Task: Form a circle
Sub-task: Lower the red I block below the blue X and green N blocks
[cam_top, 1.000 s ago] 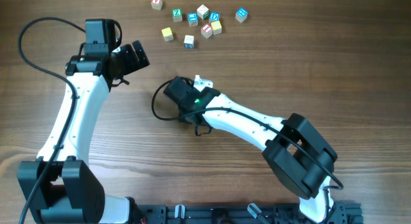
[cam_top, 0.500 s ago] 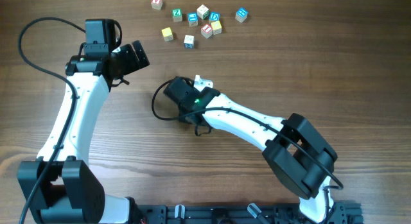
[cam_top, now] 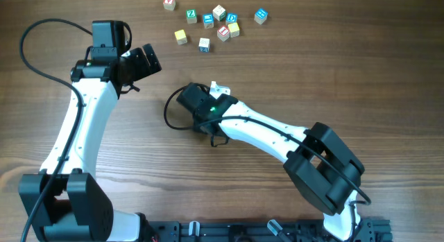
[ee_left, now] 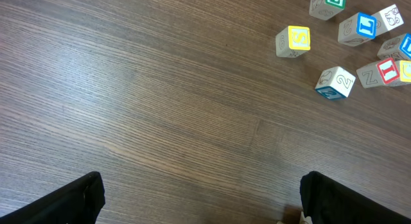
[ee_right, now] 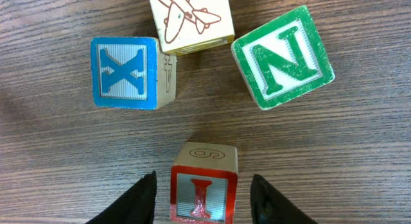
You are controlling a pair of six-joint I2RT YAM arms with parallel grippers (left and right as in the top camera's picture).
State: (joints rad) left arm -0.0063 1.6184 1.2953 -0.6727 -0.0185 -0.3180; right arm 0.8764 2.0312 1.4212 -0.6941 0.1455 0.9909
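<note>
While poised low over the circle (ee_right: 192,41) at mid-table, seen with right gripper (ee_right: 204,199) parted: fingers (ee_right: 144,198) flanking the red cube (ee_right: 204,185) on both sides, with a sliver of bare wood at each flank, so apparently clamped on nothing. Straight ahead of that cube, across the ring's bare centre: cream cube (ee_right: 189,15) with the plane drawing, blue X cube (ee_right: 119,71) just left of it, touching or nearly so, and green N cube (ee_right: 282,56) to the right, turned at an angle. No sight of the yellow cube from the wrist; yellow cubes visible in the far scatter from overhead.

Squared to the jaws and with no long axis to speak of, so probably calling for a straight lift or pull-back, with any sideways drift risking a nudge to the ring.

Well apart to the left: left gripper (cam_top: 147,59), held wide over bare table (ee_left: 160,108). Loose scatter (cam_top: 208,21) along the far edge, well clear of the circle. Plainly nearer the work: the right arm.
</note>
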